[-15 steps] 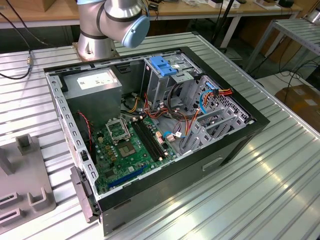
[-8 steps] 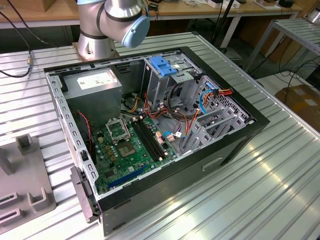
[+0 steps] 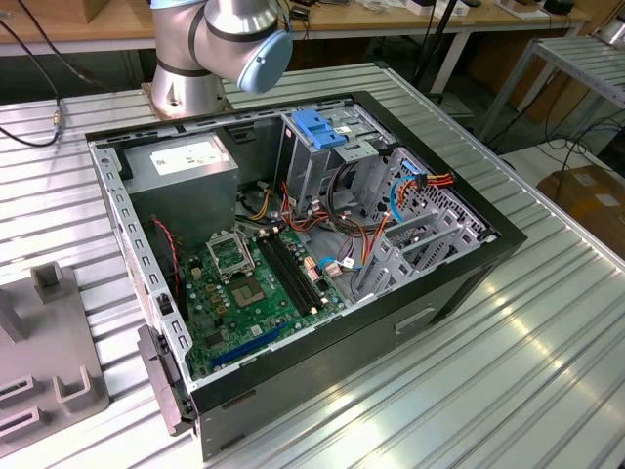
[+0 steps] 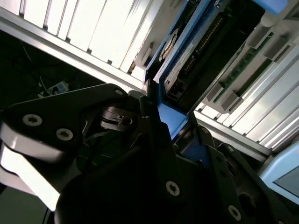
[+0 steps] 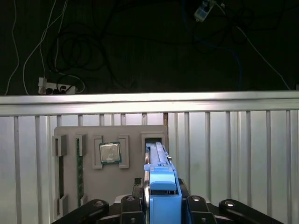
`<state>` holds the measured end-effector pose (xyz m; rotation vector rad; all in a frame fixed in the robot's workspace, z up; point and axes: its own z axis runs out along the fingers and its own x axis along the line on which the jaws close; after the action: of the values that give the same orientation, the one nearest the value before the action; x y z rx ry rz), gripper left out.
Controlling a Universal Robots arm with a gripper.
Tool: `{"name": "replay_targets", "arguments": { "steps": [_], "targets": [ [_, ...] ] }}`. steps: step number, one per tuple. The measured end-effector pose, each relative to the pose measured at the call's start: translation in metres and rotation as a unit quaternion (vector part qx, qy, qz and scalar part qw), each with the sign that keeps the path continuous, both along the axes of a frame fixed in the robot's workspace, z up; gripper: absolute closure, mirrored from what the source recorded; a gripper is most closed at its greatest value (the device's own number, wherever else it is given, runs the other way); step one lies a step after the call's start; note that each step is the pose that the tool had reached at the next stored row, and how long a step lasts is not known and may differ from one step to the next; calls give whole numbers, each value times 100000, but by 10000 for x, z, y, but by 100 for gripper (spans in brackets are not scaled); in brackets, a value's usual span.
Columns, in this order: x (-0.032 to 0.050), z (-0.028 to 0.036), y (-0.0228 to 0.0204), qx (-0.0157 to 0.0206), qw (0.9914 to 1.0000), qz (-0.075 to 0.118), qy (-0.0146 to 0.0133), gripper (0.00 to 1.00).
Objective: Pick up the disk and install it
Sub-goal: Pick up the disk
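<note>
**Disk in my pincer, standing in its tray slot**

Biggest first: the ribbed metal desk (image 3: 547, 371) runs under everything. In the exterior view the open computer case (image 3: 322, 381) lies on it dead centre, motherboard (image 3: 244, 293) facing up. The base of my arm (image 3: 220, 39) stands at eleven o'clock from the case. Inside the case, at one o'clock, a silver drive cage (image 3: 312, 166) carries a blue bracket (image 3: 320, 127) on top.

Now the grey parts tray (image 3: 49, 362): it sits on the desk at eight o'clock from the case, apart from it. The first wrist view looks straight down on that tray (image 5: 88, 186), close to the desk's edge.

And here's the one that matters! The disk (image 5: 161, 175) stands on edge in a tray slot, its blue carrier frame towards me. The second wrist view shows its dark face and pale label (image 4: 196, 51) running away from my wrist.

My pincer (image 5: 163, 205) is closed on it. The black fingers (image 5: 132, 205) flank the blue frame on both sides, and in the second wrist view a finger (image 4: 152, 121) lies right against the frame. So I'm gripping the disk, and it is not in the case.

Smaller bits: a processor chip (image 5: 110, 153) lies flat in the pocket just beside the disk's slot, and a green memory stick (image 5: 79, 175) sits in a narrow slot beyond that.
</note>
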<state>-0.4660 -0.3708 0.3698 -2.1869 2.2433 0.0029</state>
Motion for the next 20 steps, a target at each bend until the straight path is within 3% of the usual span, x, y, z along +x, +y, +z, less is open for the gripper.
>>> {"name": "replay_targets", "arguments": {
  "steps": [14, 20],
  "targets": [
    [0, 220, 0, 5, 100000, -2, 3, 63],
    [0, 367, 0, 8, 100000, -4, -1, 63]
  ]
}}
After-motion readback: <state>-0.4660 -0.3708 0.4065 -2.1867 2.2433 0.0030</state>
